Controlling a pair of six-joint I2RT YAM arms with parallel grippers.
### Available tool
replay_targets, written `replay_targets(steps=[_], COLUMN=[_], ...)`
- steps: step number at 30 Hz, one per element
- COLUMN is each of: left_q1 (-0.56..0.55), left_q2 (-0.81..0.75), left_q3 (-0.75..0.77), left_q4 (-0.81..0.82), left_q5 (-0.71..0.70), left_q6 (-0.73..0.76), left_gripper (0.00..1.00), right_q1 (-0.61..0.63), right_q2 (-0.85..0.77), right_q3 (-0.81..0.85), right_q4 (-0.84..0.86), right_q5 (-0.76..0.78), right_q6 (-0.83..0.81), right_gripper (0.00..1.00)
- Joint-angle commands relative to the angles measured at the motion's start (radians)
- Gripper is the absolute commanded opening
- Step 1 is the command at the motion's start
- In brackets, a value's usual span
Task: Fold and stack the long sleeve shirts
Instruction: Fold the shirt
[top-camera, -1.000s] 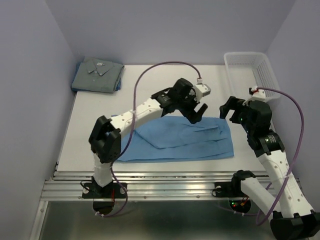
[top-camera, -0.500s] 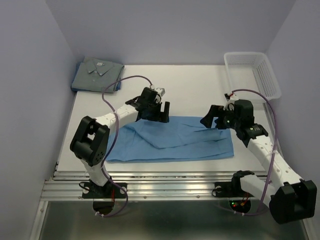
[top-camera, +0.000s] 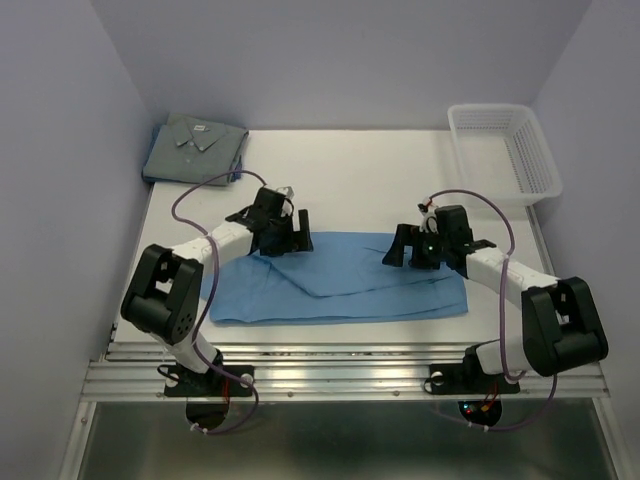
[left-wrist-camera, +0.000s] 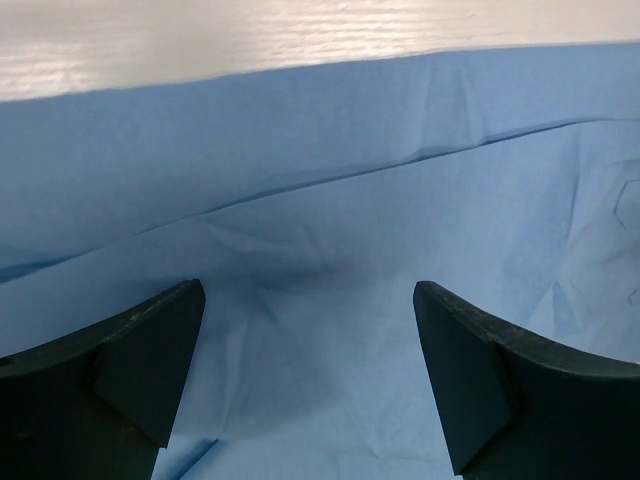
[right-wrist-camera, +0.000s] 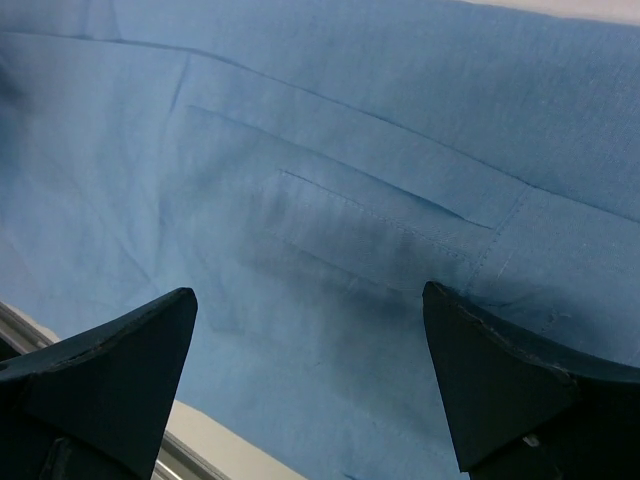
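The light sky-blue shirt (top-camera: 350, 280) lies spread flat on the white table, partly folded, near the front edge. It fills the left wrist view (left-wrist-camera: 320, 200) and the right wrist view (right-wrist-camera: 330, 200). The grey-blue shirt (top-camera: 195, 150) lies folded at the back left corner, collar and white label up. My left gripper (top-camera: 290, 240) is open, low over the blue shirt's upper left edge, holding nothing. My right gripper (top-camera: 405, 250) is open, low over the shirt's upper right part, holding nothing.
A white mesh basket (top-camera: 505, 150) stands at the back right. The metal rail (top-camera: 330, 365) runs along the table's front edge. Lilac walls close in the left, back and right sides.
Both arms have swung down from above the shirt to just over the cloth, the left one moving left, the right one moving left and down. The shirt has not moved.
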Motion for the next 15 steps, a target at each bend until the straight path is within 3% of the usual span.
replay_targets(steps=[1, 8, 15], left_q1=[0.042, 0.115, 0.157], left_q2=[-0.123, -0.128, -0.081], left_q3=[-0.068, -0.134, -0.18], left_q4=[-0.046, -0.166, -0.114], left_q5=[-0.07, -0.178, -0.196], left_q6=[-0.05, -0.163, -0.208], left_gripper=[0.99, 0.99, 0.99], right_q1=[0.021, 0.021, 0.021], right_q2=[0.047, 0.07, 0.11], right_q3=[0.034, 0.036, 0.036], right_q4=[0.077, 0.079, 0.064], right_q5=[0.02, 0.103, 0.194], right_q6=[-0.002, 0.019, 0.021], right_gripper=[1.0, 1.0, 1.0])
